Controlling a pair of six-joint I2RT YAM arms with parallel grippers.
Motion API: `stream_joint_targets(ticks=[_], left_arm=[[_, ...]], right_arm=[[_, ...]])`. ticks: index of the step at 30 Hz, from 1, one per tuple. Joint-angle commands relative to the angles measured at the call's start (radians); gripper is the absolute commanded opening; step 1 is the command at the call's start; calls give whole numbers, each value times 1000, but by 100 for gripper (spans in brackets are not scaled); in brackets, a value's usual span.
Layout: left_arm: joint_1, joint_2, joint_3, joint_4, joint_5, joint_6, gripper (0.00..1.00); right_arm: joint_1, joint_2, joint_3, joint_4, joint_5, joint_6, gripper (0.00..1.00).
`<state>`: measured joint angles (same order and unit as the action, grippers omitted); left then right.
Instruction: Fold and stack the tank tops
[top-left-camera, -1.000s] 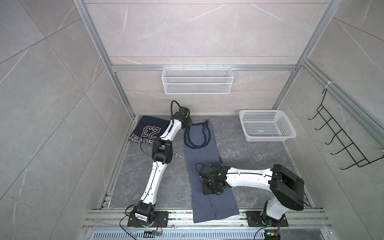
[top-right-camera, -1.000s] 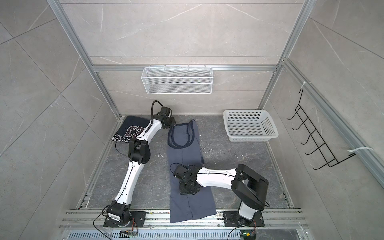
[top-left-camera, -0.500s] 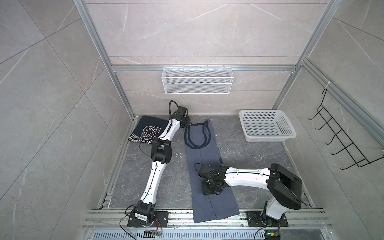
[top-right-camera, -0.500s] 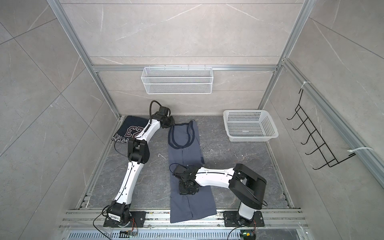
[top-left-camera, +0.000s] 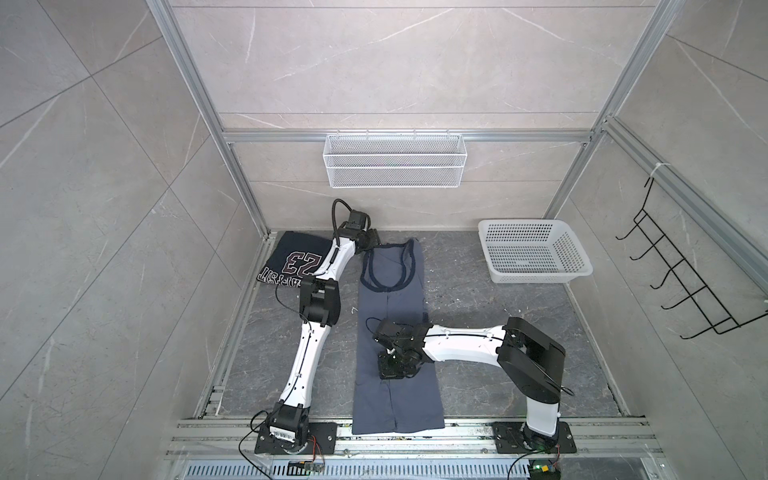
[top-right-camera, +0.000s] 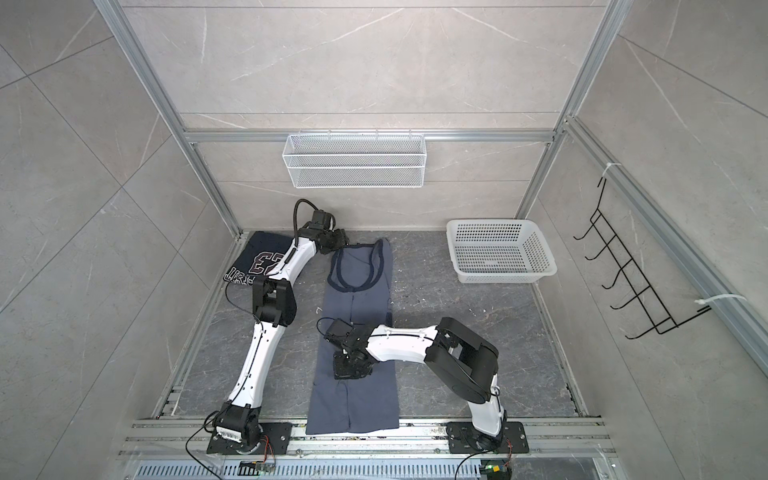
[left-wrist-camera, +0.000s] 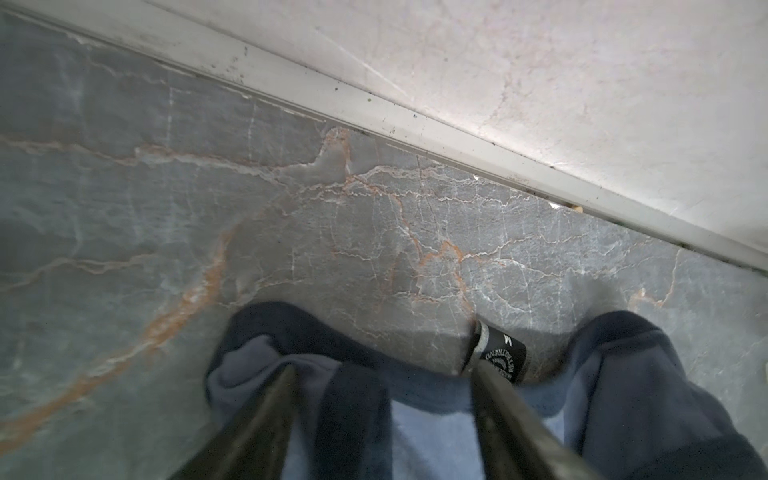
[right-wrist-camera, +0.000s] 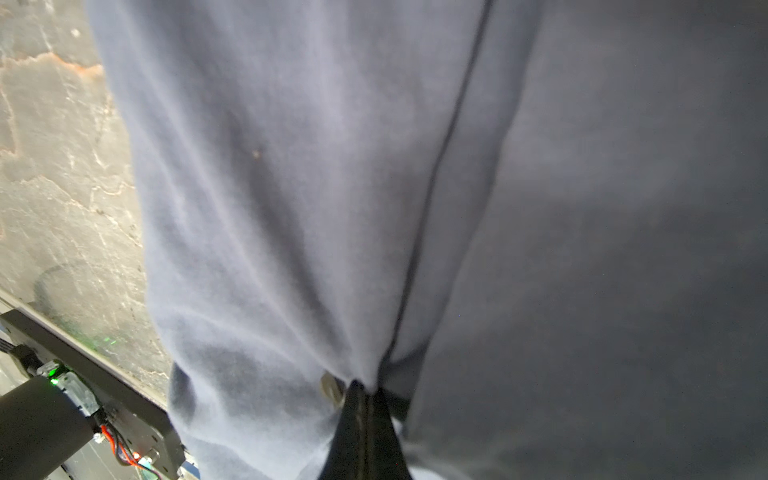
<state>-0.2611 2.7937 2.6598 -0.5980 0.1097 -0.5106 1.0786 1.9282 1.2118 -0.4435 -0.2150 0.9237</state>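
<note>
Left of the white basket (top-left-camera: 536, 276), in both top views, the blue tank top (top-left-camera: 390, 299) lies flat and lengthwise, its strap end level with the basket. Farther left of the basket the navy tank top (top-left-camera: 291, 259) lies folded, its "23" showing. At the strap end sits the left gripper (top-left-camera: 373, 241); the right gripper (top-left-camera: 392, 368) bears on the middle of the blue tank top. Left wrist view: jaws stand well apart over the dark-trimmed neckline, gripping nothing. Right wrist view: jaws fully closed, cloth puckered and pinched at the tips.
</note>
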Motion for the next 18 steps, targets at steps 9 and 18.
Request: stream_joint_targets(ticks=[9,18], left_arm=[[6,-364,-114,-183,56,38,92],[-1,-976,-939,-116,-12,-25,94]], right_arm=[[-16,-121,61,-161,93,-105,62],[-17,-394,-59,-295,202,-141,71]])
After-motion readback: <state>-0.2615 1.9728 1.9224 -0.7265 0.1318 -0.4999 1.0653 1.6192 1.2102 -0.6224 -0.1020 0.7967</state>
